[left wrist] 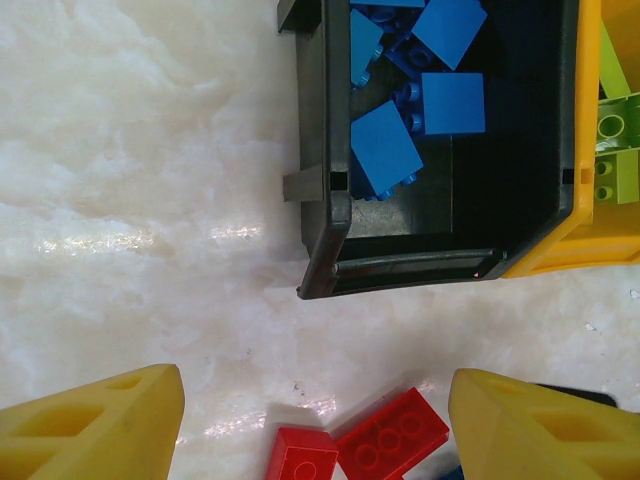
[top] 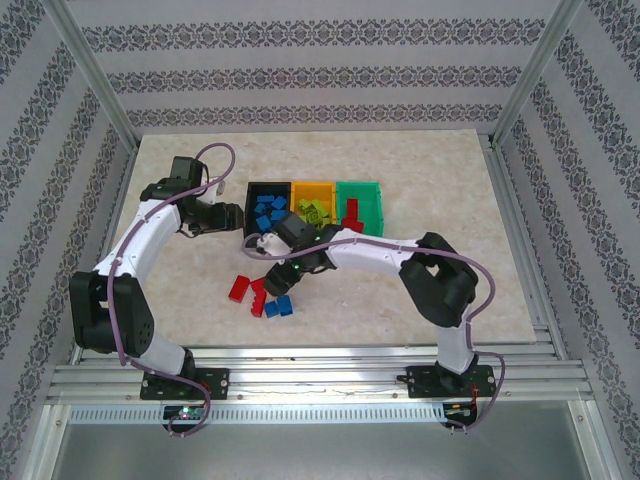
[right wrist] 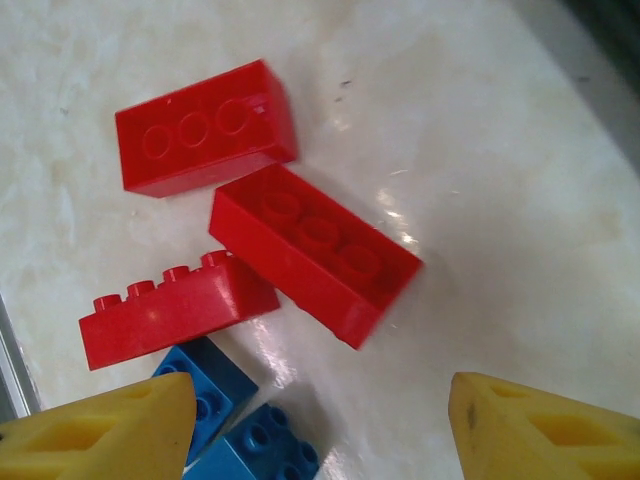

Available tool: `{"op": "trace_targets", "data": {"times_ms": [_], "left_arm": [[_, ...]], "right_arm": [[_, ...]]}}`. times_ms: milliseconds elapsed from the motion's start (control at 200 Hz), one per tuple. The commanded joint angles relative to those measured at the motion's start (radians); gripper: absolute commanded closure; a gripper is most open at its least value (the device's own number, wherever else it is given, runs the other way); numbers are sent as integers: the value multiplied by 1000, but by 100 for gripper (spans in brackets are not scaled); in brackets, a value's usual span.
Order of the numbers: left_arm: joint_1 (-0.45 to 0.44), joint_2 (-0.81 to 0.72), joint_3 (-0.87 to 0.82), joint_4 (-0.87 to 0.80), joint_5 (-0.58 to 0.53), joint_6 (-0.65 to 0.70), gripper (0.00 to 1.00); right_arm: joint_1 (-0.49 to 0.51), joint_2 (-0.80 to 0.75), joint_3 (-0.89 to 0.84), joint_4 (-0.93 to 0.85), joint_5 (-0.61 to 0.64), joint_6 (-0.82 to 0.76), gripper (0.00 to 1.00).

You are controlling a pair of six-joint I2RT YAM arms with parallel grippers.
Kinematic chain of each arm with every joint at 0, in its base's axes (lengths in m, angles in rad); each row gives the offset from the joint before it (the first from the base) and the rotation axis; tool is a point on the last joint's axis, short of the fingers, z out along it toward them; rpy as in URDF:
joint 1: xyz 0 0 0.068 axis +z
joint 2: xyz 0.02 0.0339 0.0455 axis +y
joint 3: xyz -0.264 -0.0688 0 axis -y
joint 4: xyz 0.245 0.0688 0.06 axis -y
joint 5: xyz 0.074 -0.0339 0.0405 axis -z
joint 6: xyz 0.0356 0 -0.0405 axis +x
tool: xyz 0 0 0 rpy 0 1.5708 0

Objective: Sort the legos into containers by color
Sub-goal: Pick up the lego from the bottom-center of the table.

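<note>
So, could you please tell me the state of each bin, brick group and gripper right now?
Black bin: holds blue bricks.
Yellow bin: holds lime bricks.
Green bin: holds red bricks.
Loose red bricks: on table, unsorted.
Loose blue bricks: on table, unsorted.
Left gripper: open, empty.
Right gripper: open, empty.

From high up we look down on the whole table [top: 450, 180]. Our left wrist view looks down, close over the black bin [left wrist: 322, 150] — our right wrist view hangs even closer over the red bricks [right wrist: 310, 250]. The high view shows both spots.
</note>
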State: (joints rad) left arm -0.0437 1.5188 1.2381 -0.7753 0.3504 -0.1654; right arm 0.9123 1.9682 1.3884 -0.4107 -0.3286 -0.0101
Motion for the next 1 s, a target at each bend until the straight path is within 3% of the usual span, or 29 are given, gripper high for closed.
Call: {"op": "trace_targets", "data": {"times_ms": [0, 120, 420, 789, 994], "left_arm": [[11, -6, -10, 8, -8, -9, 29], [11, -6, -10, 9, -9, -9, 29], [11, -15, -9, 4, -19, -9, 29], [17, -35, -8, -13, -119, -32, 29], [33, -37, -10, -9, -111, -38, 29]], "right_arm": [[21, 34, 77, -111, 71, -140, 32], [33, 69, 134, -166, 113, -212, 30], [41, 158, 247, -196, 63, -242, 29], [40, 196, 249, -200, 39, -236, 32], [42, 198, 221, -201, 26, -254, 36]]}}
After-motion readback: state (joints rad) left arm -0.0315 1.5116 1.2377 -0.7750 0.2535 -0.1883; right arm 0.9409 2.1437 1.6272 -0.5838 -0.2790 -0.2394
